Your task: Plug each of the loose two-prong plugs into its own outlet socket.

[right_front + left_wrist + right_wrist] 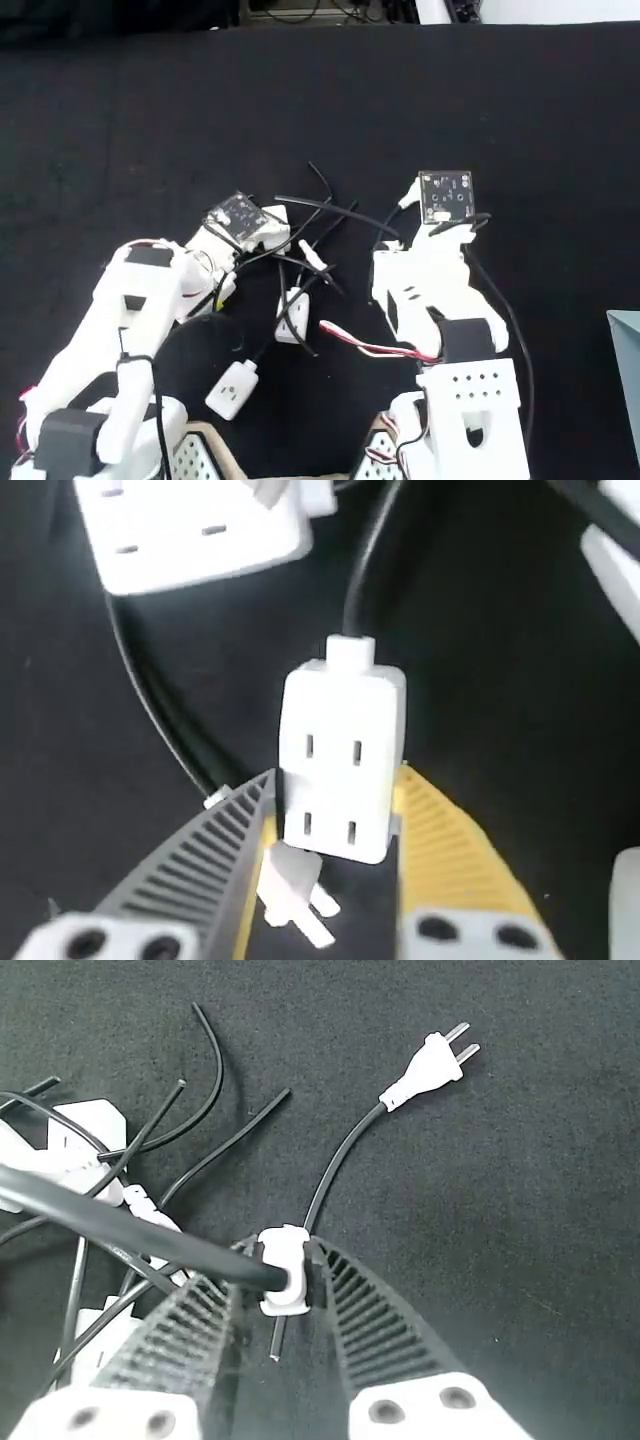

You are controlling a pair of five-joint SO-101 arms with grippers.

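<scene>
In the left wrist view my left gripper (335,780) is partly open around a white outlet block (342,765) with two pairs of slots facing up; its black cord runs away from the fingers. A small white plug (295,895) lies under the block. A second white outlet block (190,530) lies farther off. My right gripper (282,1260) is shut on a white plug body (285,1272) with a thick black cable (110,1225). A loose white two-prong plug (432,1065) on a black cord lies on the cloth beyond it.
The high view shows a tangle of black cables (315,225) between the two arms. A white outlet block (290,315) and another (232,388) lie near the arm bases. A teal object (626,345) sits at the table's right edge. Black cloth covers the table.
</scene>
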